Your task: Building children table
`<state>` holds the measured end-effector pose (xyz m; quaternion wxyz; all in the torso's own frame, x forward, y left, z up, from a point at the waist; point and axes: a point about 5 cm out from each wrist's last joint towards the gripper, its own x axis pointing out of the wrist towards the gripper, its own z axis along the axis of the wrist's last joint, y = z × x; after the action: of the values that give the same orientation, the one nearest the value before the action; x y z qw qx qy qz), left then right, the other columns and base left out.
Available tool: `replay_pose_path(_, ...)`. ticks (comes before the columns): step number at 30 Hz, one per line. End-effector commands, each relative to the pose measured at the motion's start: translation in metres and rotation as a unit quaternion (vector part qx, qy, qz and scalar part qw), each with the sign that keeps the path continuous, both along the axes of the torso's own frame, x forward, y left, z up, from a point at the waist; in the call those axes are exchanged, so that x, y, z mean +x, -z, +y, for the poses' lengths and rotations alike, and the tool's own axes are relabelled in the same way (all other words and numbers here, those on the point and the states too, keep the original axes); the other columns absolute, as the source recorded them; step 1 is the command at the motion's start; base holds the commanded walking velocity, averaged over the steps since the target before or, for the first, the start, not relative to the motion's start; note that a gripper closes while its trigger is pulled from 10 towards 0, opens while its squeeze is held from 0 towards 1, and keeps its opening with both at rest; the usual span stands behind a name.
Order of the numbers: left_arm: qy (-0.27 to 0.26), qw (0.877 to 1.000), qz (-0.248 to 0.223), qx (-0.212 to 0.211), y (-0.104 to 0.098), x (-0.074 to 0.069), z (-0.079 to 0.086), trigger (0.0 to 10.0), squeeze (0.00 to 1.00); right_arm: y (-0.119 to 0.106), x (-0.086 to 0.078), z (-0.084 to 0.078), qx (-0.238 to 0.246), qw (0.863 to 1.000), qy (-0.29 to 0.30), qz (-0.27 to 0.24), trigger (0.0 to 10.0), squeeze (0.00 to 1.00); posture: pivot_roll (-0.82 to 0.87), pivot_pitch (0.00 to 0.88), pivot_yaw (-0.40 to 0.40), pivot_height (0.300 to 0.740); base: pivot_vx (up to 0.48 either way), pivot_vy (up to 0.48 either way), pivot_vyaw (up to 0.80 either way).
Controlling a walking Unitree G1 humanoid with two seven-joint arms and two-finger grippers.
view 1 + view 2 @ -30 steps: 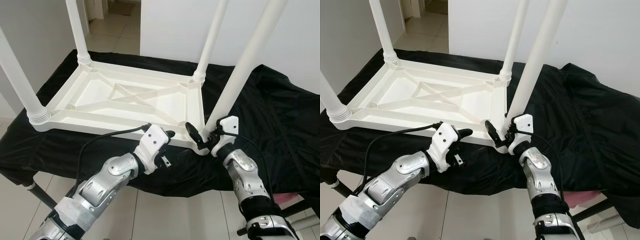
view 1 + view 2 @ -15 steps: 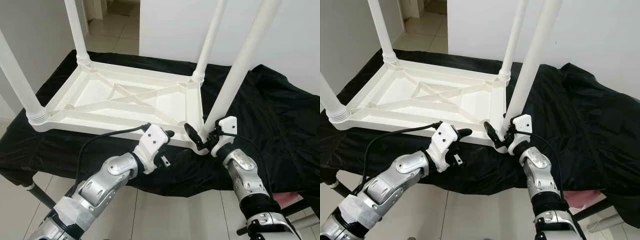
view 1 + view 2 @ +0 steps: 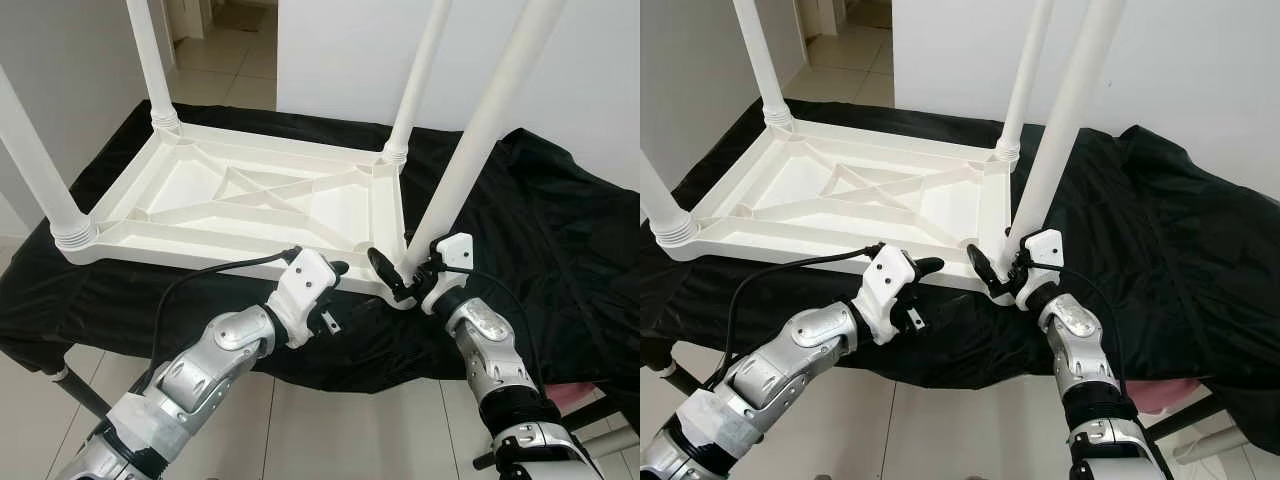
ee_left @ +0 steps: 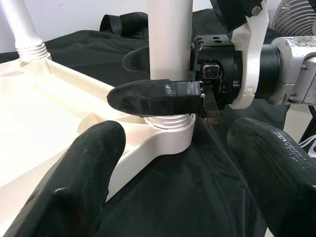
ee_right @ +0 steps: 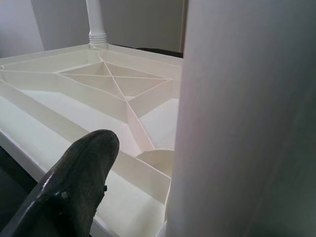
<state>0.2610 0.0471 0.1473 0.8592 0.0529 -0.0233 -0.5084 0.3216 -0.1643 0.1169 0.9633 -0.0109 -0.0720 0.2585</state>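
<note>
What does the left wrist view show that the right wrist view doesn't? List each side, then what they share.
Left wrist view: the left tool, open, facing the right tool, which sits at the threaded base of the near leg. It also shows the corner socket and the black cloth.
Right wrist view: the crossed ribs under the tabletop.
Shared: the near leg and the upturned white tabletop. Each also shows another leg behind; I cannot tell if it is the same one.
</note>
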Motion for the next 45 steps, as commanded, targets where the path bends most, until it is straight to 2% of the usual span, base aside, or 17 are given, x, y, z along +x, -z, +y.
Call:
replay_pose_path(1,0.093,0.996,0.002,0.011,-0.002,-0.0081,-0.0041,10.0,0.0,0.0016,0.0009,-0.001,-0.002,1.0,-0.002,0.003,10.0,0.0,-0.03,0.0,-0.056,0.74,0.0,0.0,0.0)
replay_pose_path(18,0.094,0.995,0.004,0.011,-0.0009,-0.0096,-0.0048,10.0,0.0,0.0029,0.0004,-0.0019,-0.002,1.0,-0.006,0.001,10.0,0.0,-0.02,0.0,-0.056,0.74,0.0,0.0,0.0)
replay_pose_path(19,0.094,0.995,0.004,0.011,-0.0008,-0.0098,-0.0047,10.0,0.0,0.0031,0.0001,-0.0022,-0.003,1.0,-0.006,0.002,7.1,0.0,-0.02,0.0,-0.056,0.74,0.0,0.0,0.0)
replay_pose_path(21,0.094,0.995,0.004,0.011,-0.0008,-0.0098,-0.0047,10.0,0.0,0.0031,0.0001,-0.0022,-0.003,1.0,-0.006,0.002,7.1,0.0,-0.02,0.0,-0.056,0.74,0.0,0.0,0.0)
replay_pose_path(22,0.094,0.995,0.004,0.011,-0.0008,-0.0098,-0.0045,10.0,0.0,0.0035,-0.0002,-0.0028,-0.003,1.0,-0.006,0.002,0.9,0.0,-0.02,0.0,-0.059,0.74,0.0,0.0,0.0)
replay_pose_path(23,0.094,0.995,0.004,0.011,-0.0008,-0.0098,-0.0045,10.0,0.0,0.0035,-0.0002,-0.0028,-0.003,1.0,-0.006,0.002,0.9,0.0,-0.02,0.0,-0.059,0.74,0.0,0.0,0.0)
replay_pose_path(24,0.094,0.995,0.004,0.012,-0.0009,-0.0099,-0.0042,10.0,0.0,0.0042,-0.0007,-0.0037,-0.002,1.0,-0.005,0.003,0.0,0.0,-0.02,0.0,-0.057,0.74,0.0,0.0,0.0)
replay_pose_path(32,0.096,0.995,0.003,0.013,-0.0009,-0.0101,-0.0042,10.0,0.0,0.0054,-0.0014,-0.0079,0.01,1.0,0.009,0.007,0.0,0.0,-0.02,0.0,-0.053,0.74,0.0,0.0,0.0)
replay_pose_path(33,0.097,0.995,0.003,0.013,-0.0008,-0.0102,-0.0041,10.0,0.0,0.0058,-0.0013,-0.0089,0.015,1.0,0.016,0.01,0.5,0.0,-0.02,0.0,-0.053,0.74,0.0,0.0,0.0)
replay_pose_path(34,0.097,0.995,0.003,0.014,-0.0006,-0.0106,-0.0039,10.0,0.0,0.0062,-0.0014,-0.0097,0.019,1.0,0.022,0.012,4.2,0.0,-0.02,0.0,-0.052,0.74,0.0,0.0,0.0)
replay_pose_path(35,0.097,0.995,0.003,0.014,-0.0006,-0.0106,-0.0039,10.0,0.0,0.0062,-0.0014,-0.0097,0.019,1.0,0.022,0.012,4.2,0.0,-0.02,0.0,-0.052,0.74,0.0,0.0,0.0)
replay_pose_path(36,0.097,0.995,0.004,0.014,-0.0005,-0.011,-0.0038,10.0,0.0,0.0065,-0.0014,-0.0104,0.025,0.999,0.032,0.015,10.0,0.0,-0.01,0.0,-0.052,0.74,0.0,0.0,0.0)
replay_pose_path(45,0.096,0.995,0.005,0.014,-0.0003,-0.0113,-0.0033,10.0,0.0,0.0082,-0.0018,-0.0076,0.01,0.997,0.076,0.02,10.0,0.0,-0.01,0.0,-0.054,0.74,0.0,0.0,0.0)
